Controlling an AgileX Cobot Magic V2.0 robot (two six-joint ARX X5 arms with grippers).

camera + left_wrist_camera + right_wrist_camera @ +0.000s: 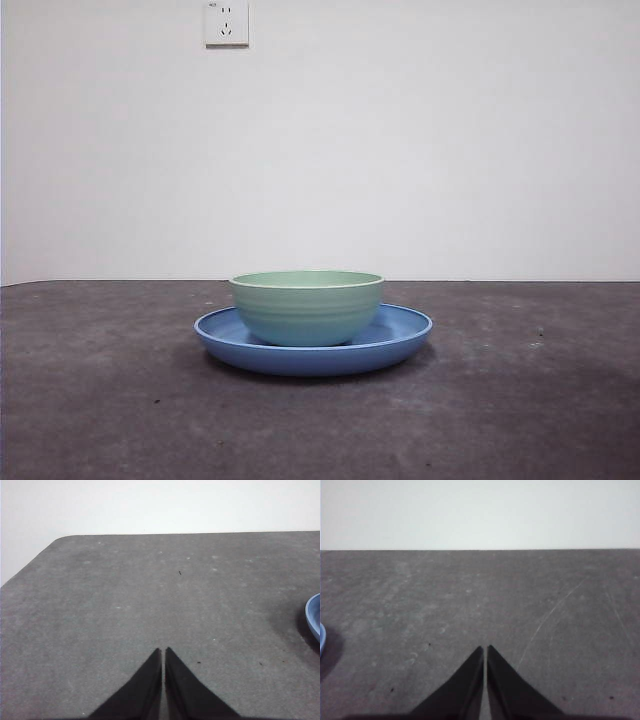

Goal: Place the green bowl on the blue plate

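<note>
We see a dark grey, scuffed bench (100, 400) running back to a plain white wall (450, 130), with a white power socket (226, 22) at the upper left of the front frame. In the lower centre of that frame the green bowl (306, 308) sits upright inside the blue plate (400, 335), whose rim shows on both sides of it. Neither arm appears in the front frame. Our left hand (163, 651) hangs over bare bench with its jaws pressed together and nothing between them, a sliver of the plate at the right edge. Our right hand (485, 649) is likewise closed and empty, the plate's rim just visible at the left edge.
</note>
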